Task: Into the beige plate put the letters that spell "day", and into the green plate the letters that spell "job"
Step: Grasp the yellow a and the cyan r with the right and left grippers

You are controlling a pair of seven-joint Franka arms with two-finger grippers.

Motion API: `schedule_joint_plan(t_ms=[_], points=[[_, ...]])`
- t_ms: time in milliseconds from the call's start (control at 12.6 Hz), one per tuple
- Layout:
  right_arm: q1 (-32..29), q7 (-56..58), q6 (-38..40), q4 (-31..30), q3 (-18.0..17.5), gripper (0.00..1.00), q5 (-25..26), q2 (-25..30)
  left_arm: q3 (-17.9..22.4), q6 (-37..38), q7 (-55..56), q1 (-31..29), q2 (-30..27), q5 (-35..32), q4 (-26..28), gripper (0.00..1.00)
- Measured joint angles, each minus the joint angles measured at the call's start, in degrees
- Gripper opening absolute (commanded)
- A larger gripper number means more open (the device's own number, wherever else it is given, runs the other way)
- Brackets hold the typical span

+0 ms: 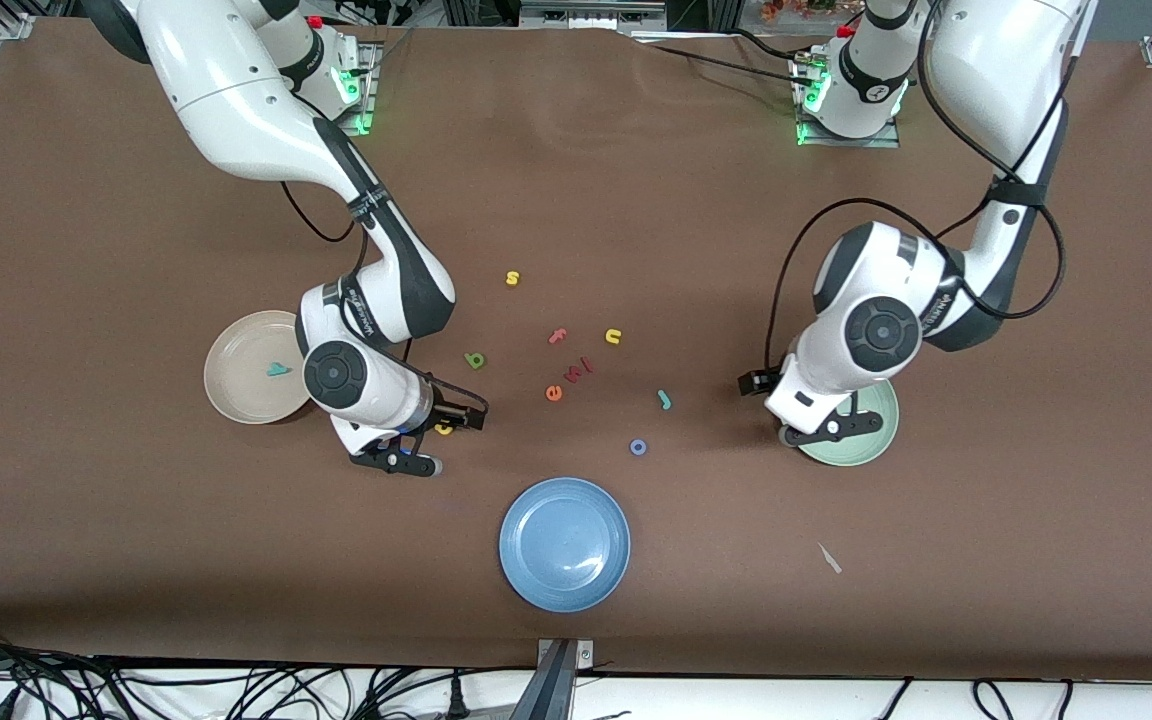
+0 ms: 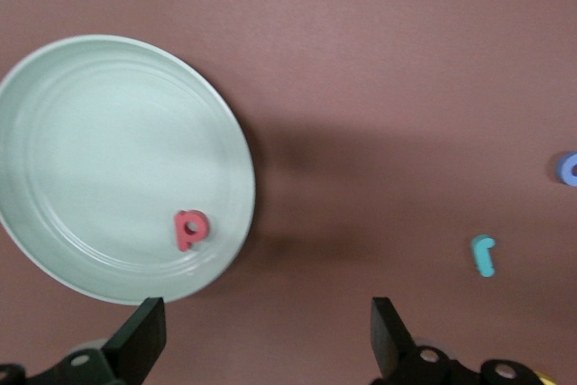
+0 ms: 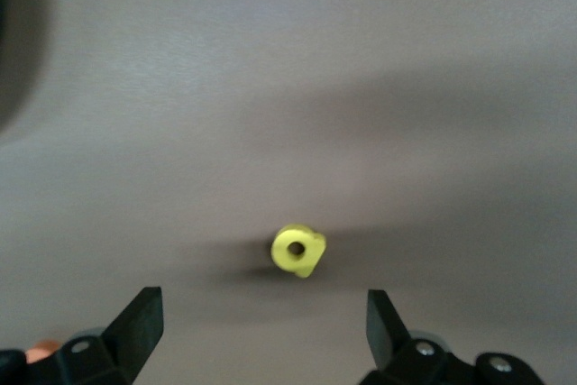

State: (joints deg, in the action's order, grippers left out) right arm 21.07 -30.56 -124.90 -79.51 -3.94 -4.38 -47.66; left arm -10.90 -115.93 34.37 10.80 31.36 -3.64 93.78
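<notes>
We note the right gripper [image 1: 416, 462] low over the brown surface [image 1: 136, 520], fingers [image 3: 135, 326] spread and empty above the small yellow foam "a" [image 3: 298, 251]. The left gripper [image 1: 821, 432] hangs released over the pale mint-green round plate [image 2: 54, 132] holding the salmon-red "b" [image 2: 190, 229]. The teal "y" [image 1: 279, 370] lies in the cream-beige plate [image 1: 236, 400].
</notes>
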Motion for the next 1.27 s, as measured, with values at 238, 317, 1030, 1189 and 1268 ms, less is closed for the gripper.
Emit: schedule_joint_plan(t_ms=[238,317,1030,1189,1268], points=[[0.07,-0.01,-0.03,0.03,0.02,0.96,3.29,-1.87,-0.13,-1.07,4.58,2.26,2.54,3.4,-2.0,0.97],[0.45,-0.01,-0.23,0.03,0.02,0.93,3.42,-2.48,-0.15,-2.55,6.34,3.12,3.61,4.31,-2.59,0.95],[1.31,1.17,-1.56,0.37,0.44,0.55,6.25,-3.15,-0.33,-15.39,15.65,8.76,10.53,4.89,-3.49,0.53],[1.31,1.36,-1.7,0.49,0.45,0.44,6.26,-3.13,-0.33,-16.9,17.12,9.67,11.78,4.89,-3.53,0.53],[1.31,1.37,-1.69,0.72,0.45,0.34,6.26,-3.11,-0.31,-17.06,17.39,10.12,12.34,4.89,-3.54,0.53]])
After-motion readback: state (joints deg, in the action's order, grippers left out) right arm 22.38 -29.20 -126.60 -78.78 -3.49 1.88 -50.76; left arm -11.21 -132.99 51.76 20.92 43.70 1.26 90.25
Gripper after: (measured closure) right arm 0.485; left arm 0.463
